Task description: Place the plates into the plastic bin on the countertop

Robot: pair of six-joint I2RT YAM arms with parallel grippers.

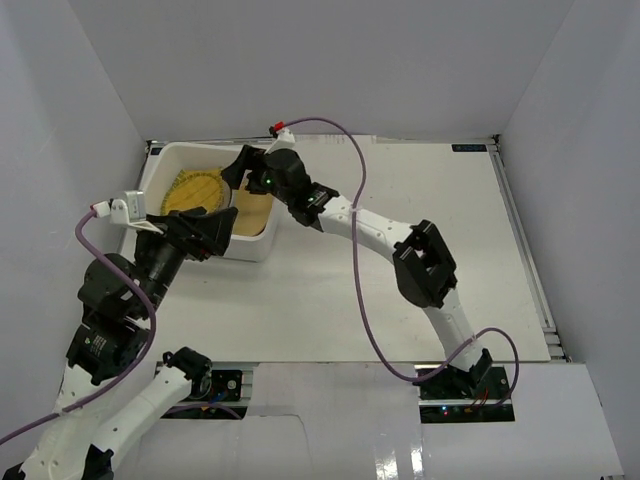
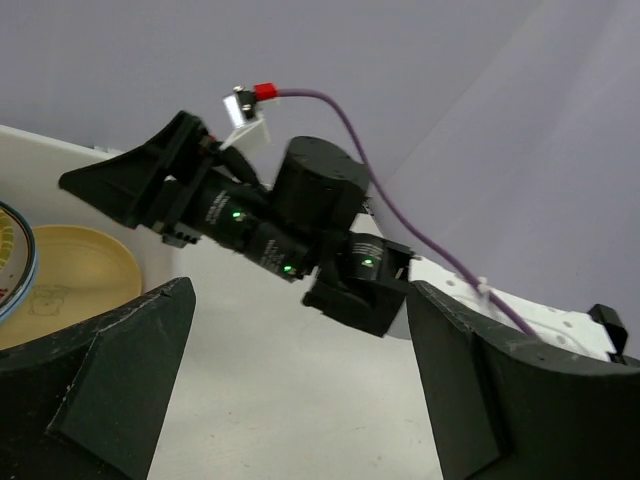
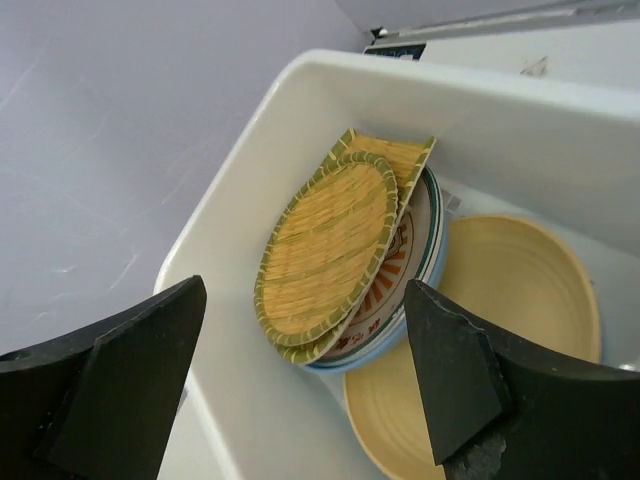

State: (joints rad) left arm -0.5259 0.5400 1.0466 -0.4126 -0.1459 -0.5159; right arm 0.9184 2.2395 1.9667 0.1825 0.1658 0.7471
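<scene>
Plastic bin (image 1: 252,246), 10 o'clock on tabletop (image 1: 300,310). Contents: woven-look plates (image 3: 325,245) atop sunburst plate (image 3: 402,262); yellow-orange plate (image 3: 505,290) at their 4 o'clock. Right tool (image 3: 305,290) spread, empty, overhead. Left tool (image 2: 300,288) spread, empty. Step, judged: final placing done. Next: lift clear.

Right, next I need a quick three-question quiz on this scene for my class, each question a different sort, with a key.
1. True or false: the left gripper is shut on a plate.
2. Which plate lies topmost in the plastic bin? A plain blue; B woven-look; C green-red rimmed.
3. Fill in: the plain plate showing beside that stack is ___ in colour.
Key: 1 false, it is open and empty. 2 B, the woven-look plate. 3 yellow-orange, the yellow-orange plate.
</scene>
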